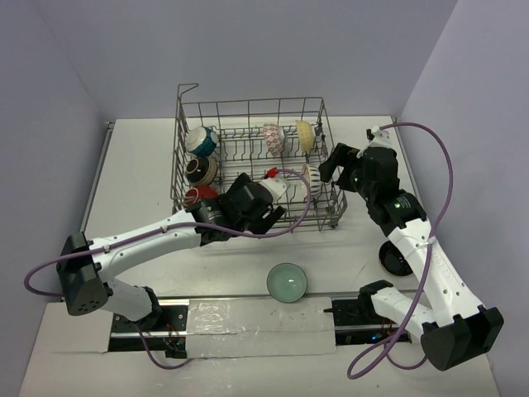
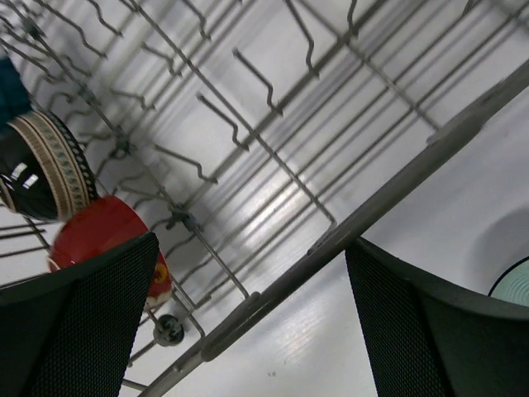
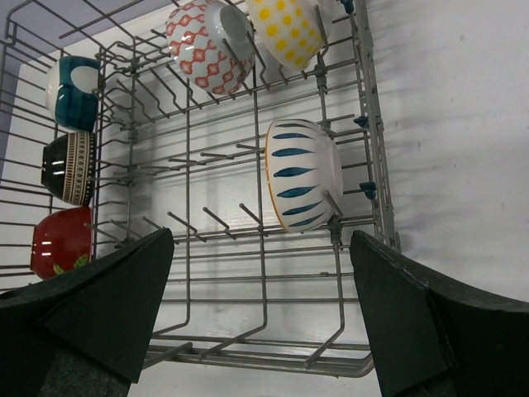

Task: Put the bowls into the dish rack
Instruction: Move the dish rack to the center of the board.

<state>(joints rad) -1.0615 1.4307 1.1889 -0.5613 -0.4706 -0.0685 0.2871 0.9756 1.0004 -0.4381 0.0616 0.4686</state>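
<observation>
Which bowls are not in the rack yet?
The pale green bowl and a black one, both on the table outside the rack; every other one sits inside it.

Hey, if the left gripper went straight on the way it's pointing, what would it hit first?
Probably the dish rack: its thick near rim bar runs right across the gap of the open left gripper, with the tined floor beyond. Depth is unclear.

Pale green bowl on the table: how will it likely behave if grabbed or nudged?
The pale green bowl sits upright, mouth up, so a nudge probably slides it rather than rolls it. Its glossy sheen suggests glazed ceramic: likely stiff, slippery at the rim, and breakable if dropped.
</observation>
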